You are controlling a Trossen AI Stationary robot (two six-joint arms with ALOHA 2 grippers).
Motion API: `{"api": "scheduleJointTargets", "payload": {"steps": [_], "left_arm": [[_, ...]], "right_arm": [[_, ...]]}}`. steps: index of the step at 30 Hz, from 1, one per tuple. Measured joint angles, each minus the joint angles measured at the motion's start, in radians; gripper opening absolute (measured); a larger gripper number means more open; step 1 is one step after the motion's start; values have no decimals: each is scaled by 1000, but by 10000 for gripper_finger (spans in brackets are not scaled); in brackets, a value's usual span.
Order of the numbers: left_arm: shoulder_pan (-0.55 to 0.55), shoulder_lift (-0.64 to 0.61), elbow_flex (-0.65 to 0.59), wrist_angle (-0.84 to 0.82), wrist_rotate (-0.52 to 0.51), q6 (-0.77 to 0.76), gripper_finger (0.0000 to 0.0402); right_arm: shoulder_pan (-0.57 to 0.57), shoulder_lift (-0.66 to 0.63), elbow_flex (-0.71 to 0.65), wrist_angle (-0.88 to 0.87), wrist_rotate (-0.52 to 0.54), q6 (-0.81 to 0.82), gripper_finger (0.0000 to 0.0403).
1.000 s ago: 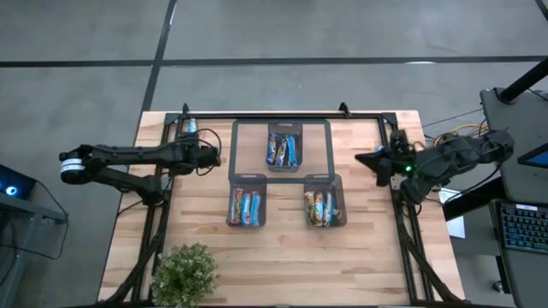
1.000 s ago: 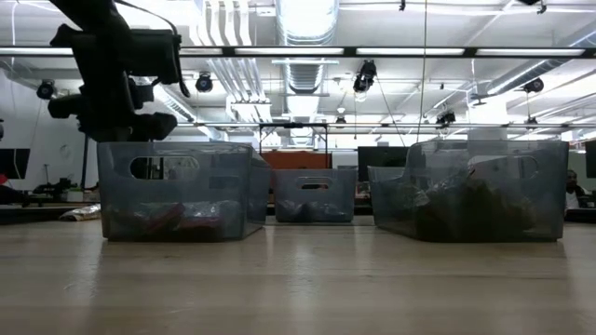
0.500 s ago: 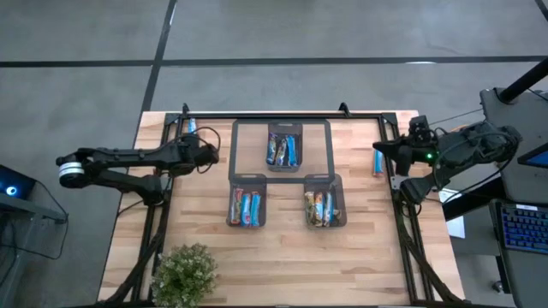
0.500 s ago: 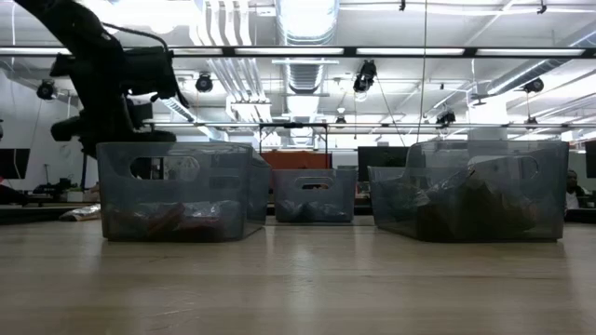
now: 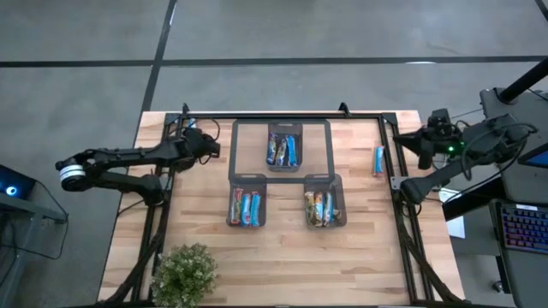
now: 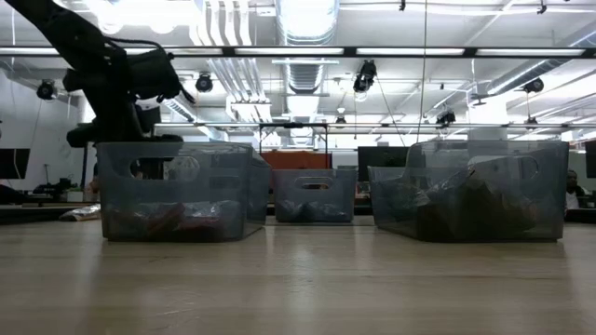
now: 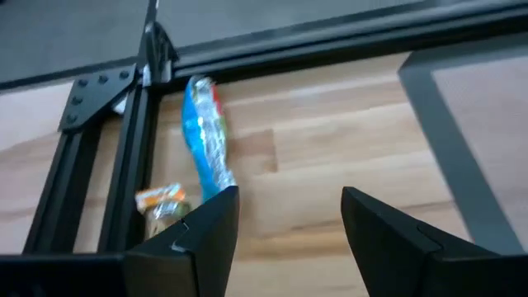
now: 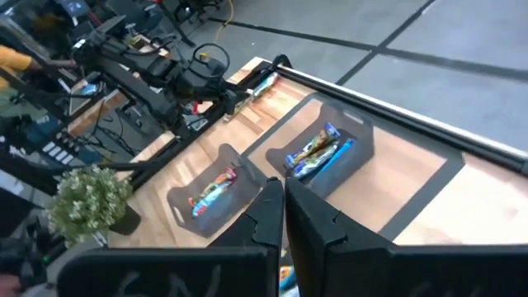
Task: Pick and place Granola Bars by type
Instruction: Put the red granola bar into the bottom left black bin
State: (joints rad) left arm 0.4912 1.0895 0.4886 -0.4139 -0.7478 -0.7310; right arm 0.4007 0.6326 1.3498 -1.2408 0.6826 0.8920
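Left claw point(image 7: 285, 216) spread, empty, hovering at the worktop's point(image 5: 360, 257) far-left corner over a blue bar point(image 7: 205, 140) lying by the frame rail. Right claw point(image 8: 285, 206) pressed together, empty, raised off the right edge. One blue bar point(image 5: 378, 160) lies near that edge. Remaining bars sit in three bins point(image 5: 283, 146).

A light wooden table point(image 5: 282, 257) carries three dark bins point(image 5: 284, 147), each holding granola bars. One blue bar point(image 5: 378, 160) lies loose near the right edge, another blue bar point(image 7: 205, 136) at the far left corner, and a potted plant point(image 5: 183, 274) at the near left.
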Motion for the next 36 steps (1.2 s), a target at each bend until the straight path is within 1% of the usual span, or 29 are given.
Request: {"api": "scheduleJointTargets", "payload": {"steps": [3,9,15,18,25,32,36], "left_arm": [[22,0,-1,21,2,13,197],[82,0,-3,21,18,32,197],[122,5,-7,58,24,32,197],[131,19,-21,79,46,31,197],[137,78,-64,209,76,13,197],[138,182,-68,223,80,-18,197],[143,219,-67,252,80,-39,197]], "right_arm": [[0,-27,-3,-14,-2,-33,8],[0,-70,-4,-13,-2,-36,8],[0,-77,-3,-13,-1,-38,8],[0,-77,-3,-12,-1,-35,8],[0,-77,-2,-11,-1,-31,8],[0,-77,-2,-11,21,-32,8],[0,-77,-2,-11,25,-34,8]]}}
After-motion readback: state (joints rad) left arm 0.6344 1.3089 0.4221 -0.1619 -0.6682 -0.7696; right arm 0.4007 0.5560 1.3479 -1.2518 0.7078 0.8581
